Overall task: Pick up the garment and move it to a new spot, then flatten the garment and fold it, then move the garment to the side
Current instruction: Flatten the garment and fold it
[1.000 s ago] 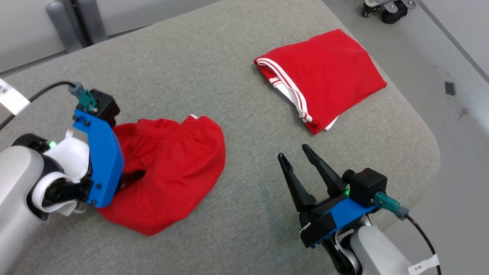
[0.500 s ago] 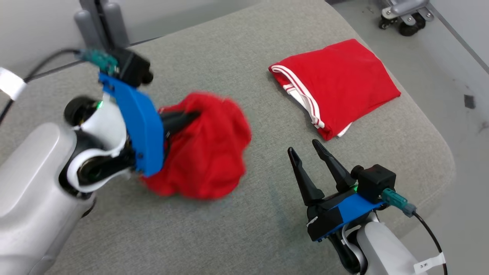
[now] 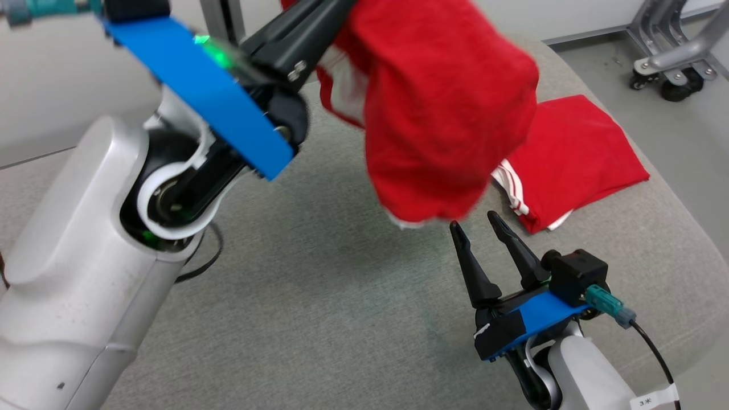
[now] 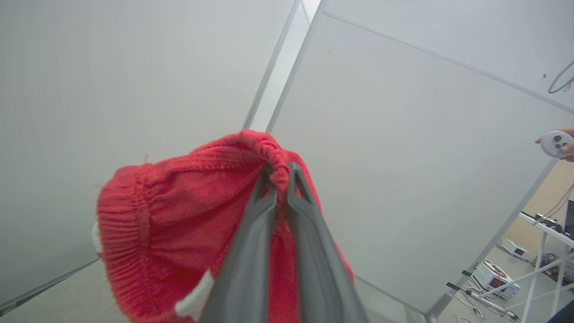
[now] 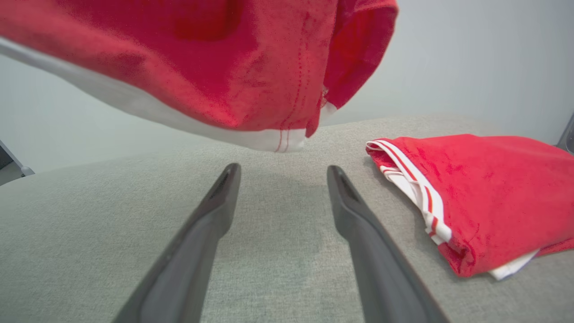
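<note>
Left hand [image 4: 279, 179], now pinching the garment [image 3: 444, 114], has lifted it off the tabletop [image 3: 319, 296]; pickup done, relocation next; right hand [image 3: 474, 221] waits spread

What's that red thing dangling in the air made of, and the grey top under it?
The hanging garment looks like soft knit cotton or similar, matt: ribbed gathered waistband, limp drape, white hem trim. The grey top looks like woven upholstery fabric over padding: fine heathered weave, rounded edge; padding is a guess.
</note>
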Robot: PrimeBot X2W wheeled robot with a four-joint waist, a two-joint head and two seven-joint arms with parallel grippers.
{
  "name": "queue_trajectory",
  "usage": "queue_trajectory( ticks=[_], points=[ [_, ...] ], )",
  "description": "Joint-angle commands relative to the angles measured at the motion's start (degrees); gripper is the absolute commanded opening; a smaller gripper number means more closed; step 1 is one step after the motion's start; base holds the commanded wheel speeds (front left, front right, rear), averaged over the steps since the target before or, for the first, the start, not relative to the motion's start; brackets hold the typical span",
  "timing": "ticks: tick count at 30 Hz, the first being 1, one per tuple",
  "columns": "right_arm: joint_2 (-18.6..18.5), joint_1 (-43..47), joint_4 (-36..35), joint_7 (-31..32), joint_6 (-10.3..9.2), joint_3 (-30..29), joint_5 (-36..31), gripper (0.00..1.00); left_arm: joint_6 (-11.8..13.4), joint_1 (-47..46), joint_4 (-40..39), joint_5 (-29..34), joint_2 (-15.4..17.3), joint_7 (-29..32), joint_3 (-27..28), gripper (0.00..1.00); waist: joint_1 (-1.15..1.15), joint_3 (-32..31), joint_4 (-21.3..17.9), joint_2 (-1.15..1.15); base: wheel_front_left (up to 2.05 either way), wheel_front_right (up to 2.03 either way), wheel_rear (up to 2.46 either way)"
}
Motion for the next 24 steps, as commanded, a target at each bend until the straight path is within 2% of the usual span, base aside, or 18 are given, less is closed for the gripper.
queue_trajectory(
  ticks=[1, 5, 8, 10, 14, 19, 24],
  points=[
    [-0.02, 0.86, -0.48, 0.24, 0.01, -0.26, -0.1, 1.0, -0.2, 3.08, 2.56, 0.71, 1.32, -1.33, 0.38, 0.0, 0.01, -0.04, 0.81, 0.0, 0.0, 0.0, 0.0],
    [-0.03, 1.6, -1.55, 1.07, 0.01, -0.56, -0.39, 1.0, 2.25, 10.87, 9.14, 1.75, 2.49, -4.53, 0.0, 0.0, 0.01, -0.25, 2.63, 0.0, 0.0, 0.0, 0.0],
    [-0.02, 1.76, -2.47, 1.64, 0.01, -1.2, -0.87, 1.0, 5.12, 16.94, 14.09, 3.48, 3.16, -7.85, -0.67, 0.0, 0.01, 0.11, 4.07, 0.0, 0.0, 0.0, 0.0],
    [-0.03, 1.94, -3.16, 2.04, 0.01, -1.58, -1.16, 1.0, 7.0, 20.45, 16.76, 4.28, 2.65, -11.26, -0.27, 0.0, 0.01, 0.32, 4.97, 0.0, 0.0, 0.0, 0.0],
    [-0.14, 2.7, -4.27, 2.82, 0.01, -2.83, -2.01, 1.0, 8.9, 26.02, 19.8, 4.98, 1.09, -17.57, 0.7, 0.0, 0.01, 0.39, 7.12, 0.0, 0.0, 0.0, 0.0],
    [-0.66, 4.05, -5.94, 3.98, 0.01, -4.51, -2.83, 1.0, 9.78, 31.37, 18.44, 5.44, -0.18, -22.74, 0.96, 0.0, 0.01, -0.16, 10.55, 0.0, 0.0, 0.0, 0.0],
    [-1.27, 5.5, -7.88, 5.06, 0.01, -6.33, -3.31, 1.0, 11.75, 36.53, 11.9, 5.11, 0.39, -24.79, 1.35, 0.0, 0.01, -0.74, 13.48, 0.0, 0.0, 0.0, 0.0]
  ],
)
